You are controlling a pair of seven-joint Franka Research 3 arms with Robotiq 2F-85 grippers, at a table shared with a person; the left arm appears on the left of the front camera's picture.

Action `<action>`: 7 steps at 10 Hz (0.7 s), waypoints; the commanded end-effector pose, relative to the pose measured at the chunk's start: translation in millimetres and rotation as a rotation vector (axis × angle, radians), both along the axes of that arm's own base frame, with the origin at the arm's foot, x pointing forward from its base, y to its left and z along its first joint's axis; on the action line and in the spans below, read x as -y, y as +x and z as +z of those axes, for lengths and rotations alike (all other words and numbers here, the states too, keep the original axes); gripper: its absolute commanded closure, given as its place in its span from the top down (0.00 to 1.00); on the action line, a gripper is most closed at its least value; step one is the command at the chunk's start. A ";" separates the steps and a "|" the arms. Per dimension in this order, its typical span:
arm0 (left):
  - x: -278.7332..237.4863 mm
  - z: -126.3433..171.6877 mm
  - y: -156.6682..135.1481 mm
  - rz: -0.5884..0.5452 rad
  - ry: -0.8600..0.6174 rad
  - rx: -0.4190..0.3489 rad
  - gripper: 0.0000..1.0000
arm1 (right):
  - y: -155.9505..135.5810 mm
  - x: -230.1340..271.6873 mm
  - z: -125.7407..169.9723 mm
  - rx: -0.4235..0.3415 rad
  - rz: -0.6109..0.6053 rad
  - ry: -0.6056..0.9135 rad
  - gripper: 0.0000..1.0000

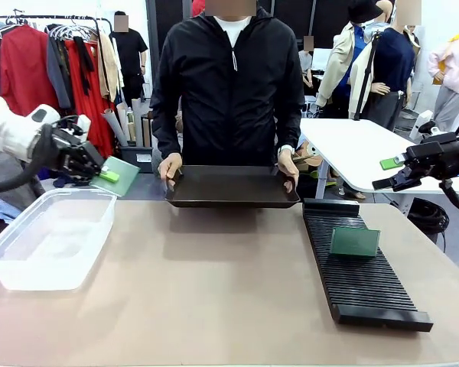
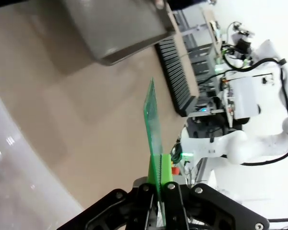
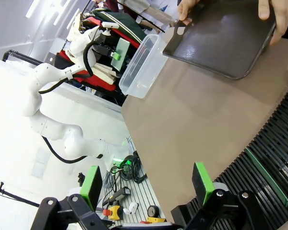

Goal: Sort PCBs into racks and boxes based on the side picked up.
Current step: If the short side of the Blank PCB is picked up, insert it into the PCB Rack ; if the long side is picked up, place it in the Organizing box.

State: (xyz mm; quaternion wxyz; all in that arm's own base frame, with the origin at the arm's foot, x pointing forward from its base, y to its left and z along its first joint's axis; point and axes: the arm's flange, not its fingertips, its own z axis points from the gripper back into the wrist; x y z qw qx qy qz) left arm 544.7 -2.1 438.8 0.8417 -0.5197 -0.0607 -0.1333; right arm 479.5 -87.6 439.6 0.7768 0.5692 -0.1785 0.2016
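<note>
My left gripper is shut on one edge of a green PCB, holding it in the air just above the far end of the clear box. In the left wrist view that PCB stands edge-on between the green pads. A second PCB stands upright in the slots of the long black rack on the right. My right gripper hovers open, with nothing in it, beyond the rack's far right side; its pads are wide apart.
A person at the far side holds a dark flat tray with both hands at the table's far edge. A white table stands behind on the right. Bare tabletop lies between box and rack.
</note>
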 end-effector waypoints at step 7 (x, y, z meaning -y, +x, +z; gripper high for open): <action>-29.3 41.8 -8.5 0.035 0.565 -0.070 0.00 | -0.9 -0.4 2.0 0.001 0.005 0.006 1.00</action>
